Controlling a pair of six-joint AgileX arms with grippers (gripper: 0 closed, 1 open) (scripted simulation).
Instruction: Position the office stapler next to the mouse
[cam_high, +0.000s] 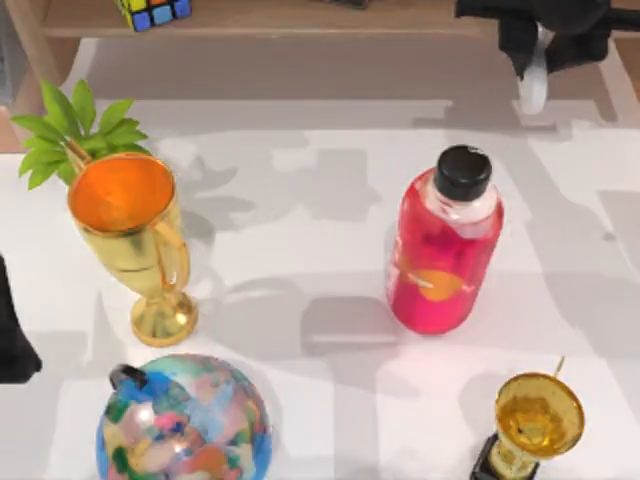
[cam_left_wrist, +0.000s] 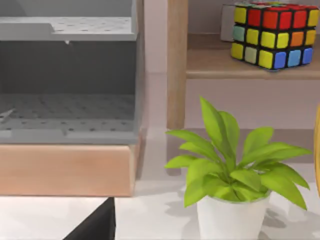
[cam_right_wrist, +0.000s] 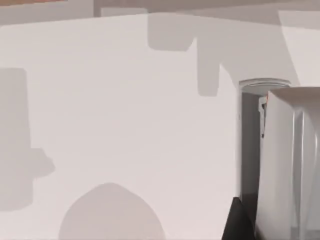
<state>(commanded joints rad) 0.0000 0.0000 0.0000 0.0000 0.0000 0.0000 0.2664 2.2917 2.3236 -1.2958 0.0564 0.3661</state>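
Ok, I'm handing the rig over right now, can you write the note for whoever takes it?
Right end effector: at the far right of the table, near the shelf, shut on the office stapler, which hangs below it.
Left arm: parked at the table's left edge.
Done: stapler grasped.
Left: locate the mouse, carry the stapler over and set it down beside it, probably steering clear of the red bottle.

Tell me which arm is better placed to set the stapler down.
Right. The right gripper at the table's far right already carries the pale office stapler, while the left arm sits parked at the left edge.
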